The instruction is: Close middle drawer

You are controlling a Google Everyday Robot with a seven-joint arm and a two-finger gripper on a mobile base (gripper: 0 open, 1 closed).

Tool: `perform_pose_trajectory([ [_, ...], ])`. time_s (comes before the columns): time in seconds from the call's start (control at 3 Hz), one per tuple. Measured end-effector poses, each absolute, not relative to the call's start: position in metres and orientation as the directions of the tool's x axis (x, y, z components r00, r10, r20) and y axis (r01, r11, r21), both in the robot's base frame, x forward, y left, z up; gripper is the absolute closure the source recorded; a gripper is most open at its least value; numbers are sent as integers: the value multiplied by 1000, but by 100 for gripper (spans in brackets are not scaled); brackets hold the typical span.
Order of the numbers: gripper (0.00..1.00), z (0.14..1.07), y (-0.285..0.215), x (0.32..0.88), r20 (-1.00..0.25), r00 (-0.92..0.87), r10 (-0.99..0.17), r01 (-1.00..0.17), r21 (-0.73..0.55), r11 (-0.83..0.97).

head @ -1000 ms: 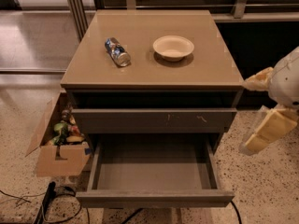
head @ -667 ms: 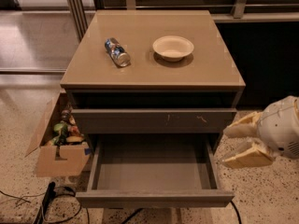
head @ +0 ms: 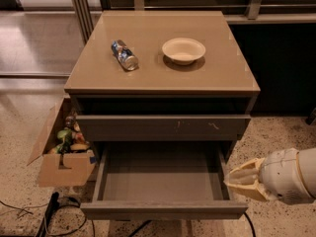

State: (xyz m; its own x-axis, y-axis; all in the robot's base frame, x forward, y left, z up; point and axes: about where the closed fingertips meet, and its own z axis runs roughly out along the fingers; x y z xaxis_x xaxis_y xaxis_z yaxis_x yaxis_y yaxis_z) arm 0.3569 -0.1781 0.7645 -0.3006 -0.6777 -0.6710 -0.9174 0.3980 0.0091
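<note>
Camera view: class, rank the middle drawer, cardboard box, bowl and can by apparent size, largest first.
1. middle drawer
2. cardboard box
3. bowl
4. can
The gripper, by the drawer's right front corner, may be nearer the camera, so leave it unranked.

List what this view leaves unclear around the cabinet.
Camera view:
The gripper, low right beside the middle drawer: arm cut off by the right edge.
Rear of the middle drawer: hidden under the scratched drawer front.
Contents of the cardboard box: too small to identify.
Label on the can: blurred.
</note>
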Motion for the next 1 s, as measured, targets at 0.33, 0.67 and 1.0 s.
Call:
perform_pose_trajectory([
  [0.33,100,757,-178,357,-677,-304,-670,-918,21,396],
  [0.67,100,757,-178,357,-677,-304,-670,-918,21,396],
  [1.0,100,708,-165,370,-707,-363,-607,-902,102,420],
])
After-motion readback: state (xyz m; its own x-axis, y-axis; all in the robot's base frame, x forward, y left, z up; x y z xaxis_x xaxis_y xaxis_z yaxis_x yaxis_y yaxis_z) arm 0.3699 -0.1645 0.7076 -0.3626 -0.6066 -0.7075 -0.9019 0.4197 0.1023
